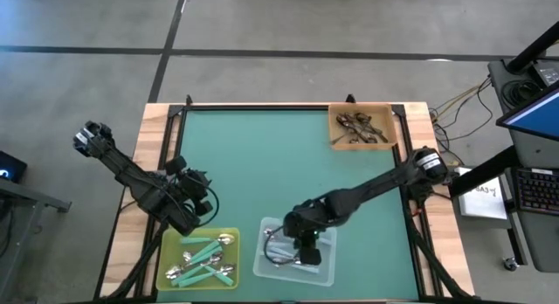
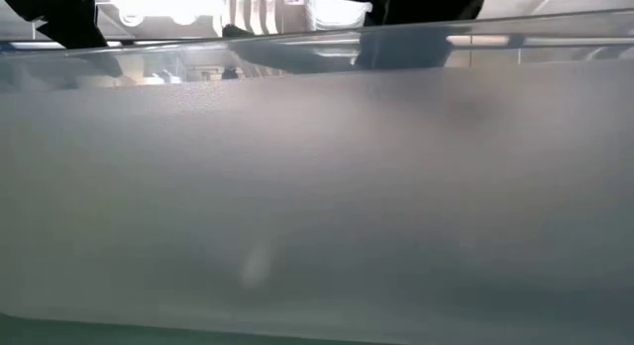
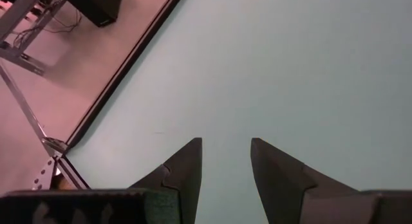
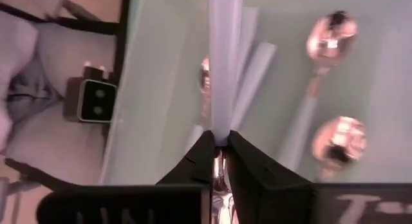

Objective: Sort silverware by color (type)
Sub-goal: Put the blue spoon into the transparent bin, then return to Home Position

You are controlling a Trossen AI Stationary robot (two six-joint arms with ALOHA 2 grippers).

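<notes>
While no writing reads, right tool (image 4: 219,141) pinches a light-blue spoon (image 4: 223,63)

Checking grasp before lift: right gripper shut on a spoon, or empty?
Shut on a light blue spoon: right gripper fingertips pinch its handle over the clear tray. Left gripper waits open.

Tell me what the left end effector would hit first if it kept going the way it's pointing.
Probably just the bare green table mat. Past the left end effector, its wrist view shows nothing else, though depth is unclear.
</notes>
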